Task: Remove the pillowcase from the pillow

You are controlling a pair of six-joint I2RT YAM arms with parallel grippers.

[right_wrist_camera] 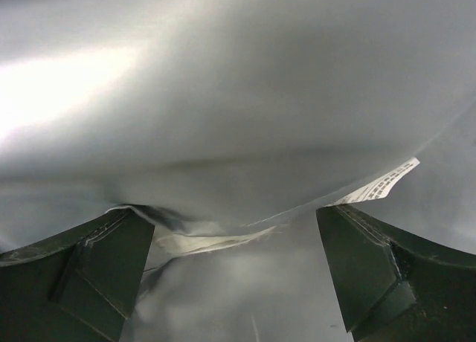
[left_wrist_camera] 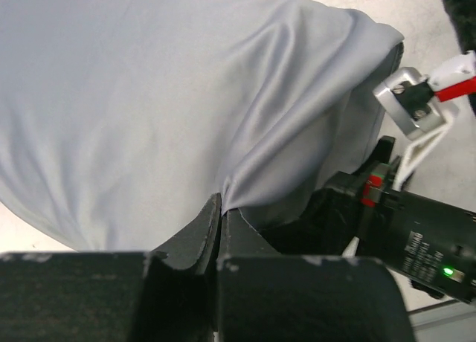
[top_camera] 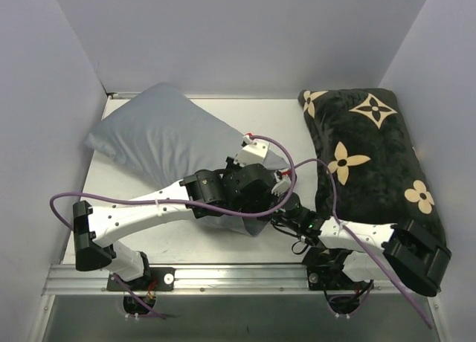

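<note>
The grey pillowcase [top_camera: 160, 134] covers the plump pillow at the back left, its near corner drawn toward the arms. In the left wrist view my left gripper [left_wrist_camera: 222, 210] is shut on a pinched fold of the pillowcase [left_wrist_camera: 171, 97]. From above, that left gripper [top_camera: 245, 208] sits mid-table at the corner. My right gripper [top_camera: 274, 202] is beside it. In the right wrist view the right gripper [right_wrist_camera: 230, 215] is open, its fingers wide apart before the pillowcase [right_wrist_camera: 223, 97] hem. A sliver of white pillow [right_wrist_camera: 197, 243] and its tag [right_wrist_camera: 383, 184] show under the hem.
A black plush cushion [top_camera: 372, 156] with tan flower motifs fills the right side of the table. White walls close in the left, back and right. Purple cables [top_camera: 297, 167] loop over both arms. A metal rail [top_camera: 223, 276] runs along the near edge.
</note>
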